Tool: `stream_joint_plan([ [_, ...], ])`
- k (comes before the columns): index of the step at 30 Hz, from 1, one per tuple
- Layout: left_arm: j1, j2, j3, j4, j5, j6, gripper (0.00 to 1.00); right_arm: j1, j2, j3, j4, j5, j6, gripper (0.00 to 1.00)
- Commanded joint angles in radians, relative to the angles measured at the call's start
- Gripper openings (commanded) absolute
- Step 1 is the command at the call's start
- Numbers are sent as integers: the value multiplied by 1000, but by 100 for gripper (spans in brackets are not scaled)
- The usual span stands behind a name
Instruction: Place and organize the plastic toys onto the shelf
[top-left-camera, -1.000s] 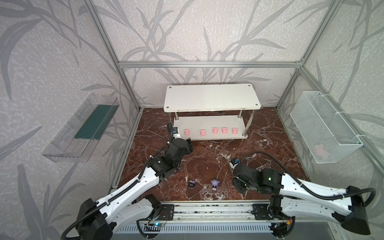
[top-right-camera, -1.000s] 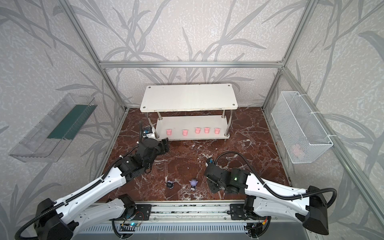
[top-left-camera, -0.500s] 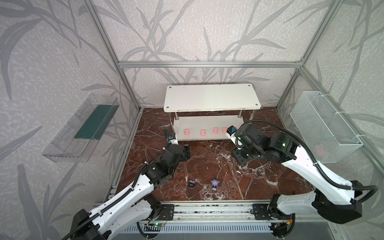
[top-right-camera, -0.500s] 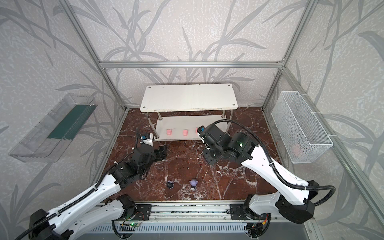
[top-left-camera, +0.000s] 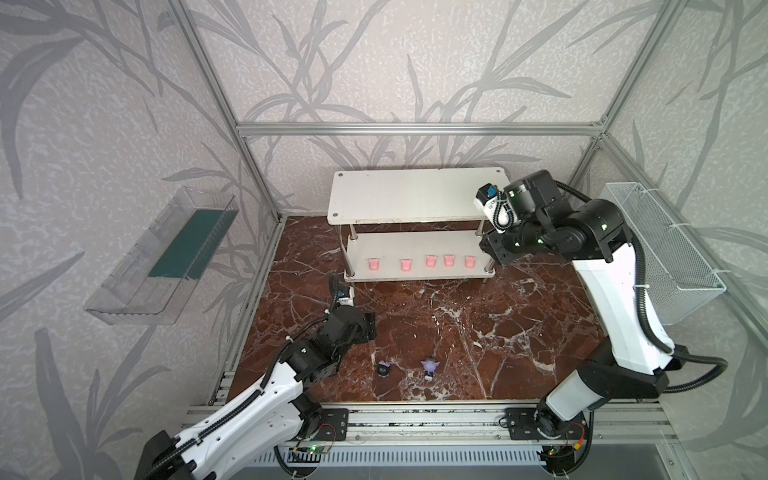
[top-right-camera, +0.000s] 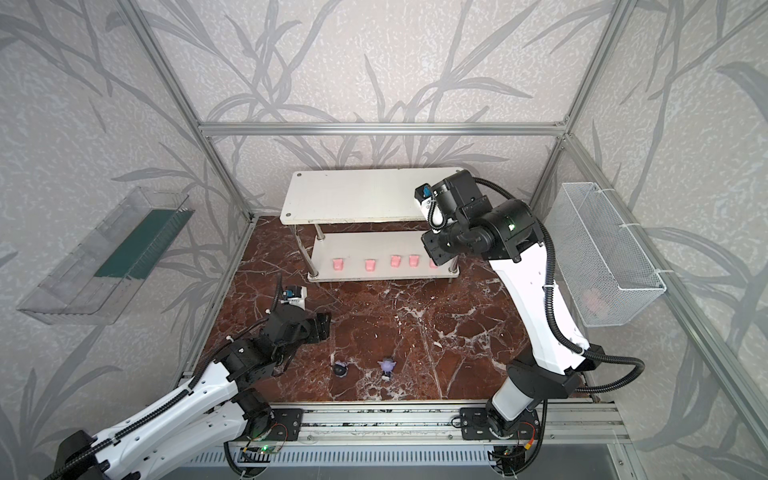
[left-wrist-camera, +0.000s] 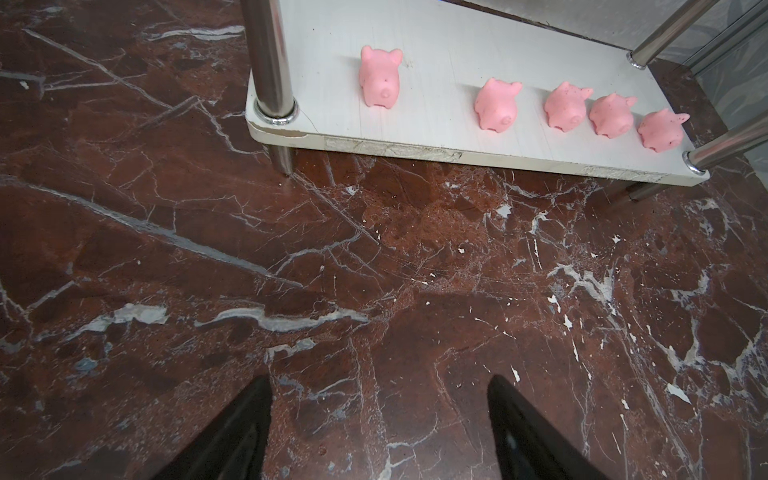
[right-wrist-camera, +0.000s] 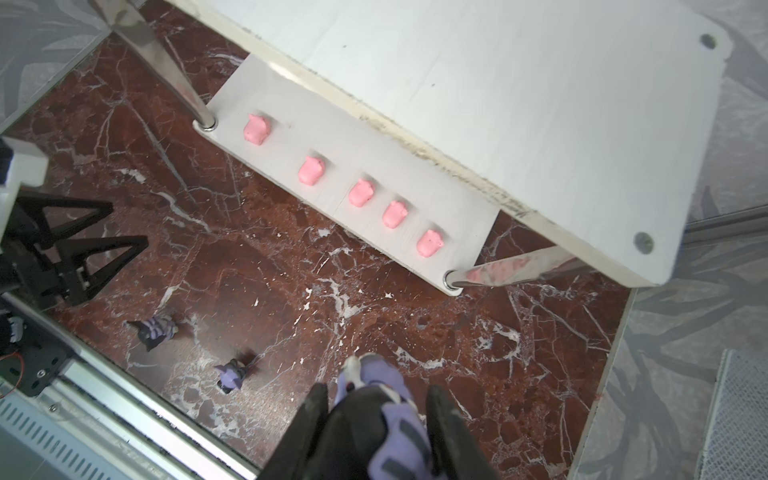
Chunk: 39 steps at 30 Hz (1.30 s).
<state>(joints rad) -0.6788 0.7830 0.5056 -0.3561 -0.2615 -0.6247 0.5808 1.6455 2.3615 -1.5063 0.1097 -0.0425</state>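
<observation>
Black-and-lilac big-headed plastic figurine (right-wrist-camera: 390, 419): pinched in my right gripper (right-wrist-camera: 376, 392), fingers pressed onto both its sides. A second ago this arm was low over the front of the dark red marble floor (top-left-camera: 457, 332). Now it is up at the right end of the white two-tier shelf with chrome legs (top-left-camera: 415, 195), level with the bare top board. So the pick is done and the carry nearly is; I judge release on the top board comes next.

My left gripper (left-wrist-camera: 379, 379) has backed away from the shelf, jaws spread, nothing between them.

Five pale-pink plastic piglets (top-left-camera: 431, 261) sit in a row on the lower board. Still on the floor near the front: a second black-and-lilac figurine (top-left-camera: 384, 368) and a lilac-purple figurine (top-left-camera: 430, 367), near each other.

Only the right wrist view shows the held toy; in both top views my wrist hides it. Only the left wrist view shows the lower board's chipped front edge.
</observation>
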Motion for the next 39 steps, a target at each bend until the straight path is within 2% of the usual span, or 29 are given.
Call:
stream_joint_plan([
  [1, 5, -15, -12, -28, 11, -12, 80, -59, 37, 57, -25, -49, -52, 32],
  [12, 17, -19, -38, -30, 19, -27, 80, -182, 259, 325, 44, -187, -100, 32],
  [24, 60, -21, -54, -41, 24, -29, 80, -234, 366, 412, 86, -245, -136, 32],
  [30, 77, 14, -49, -13, 36, -29, 80, -231, 290, 373, 87, -321, -114, 30],
  [33, 82, 34, -47, 4, 41, -29, 80, -210, 208, 299, 88, -326, -105, 31],
  [37, 87, 57, -41, 27, 46, -28, 80, -116, 69, 91, 104, -264, -103, 30],
  [39, 90, 64, -41, 36, 47, -27, 80, -40, -45, -77, 140, -193, -100, 30],
])
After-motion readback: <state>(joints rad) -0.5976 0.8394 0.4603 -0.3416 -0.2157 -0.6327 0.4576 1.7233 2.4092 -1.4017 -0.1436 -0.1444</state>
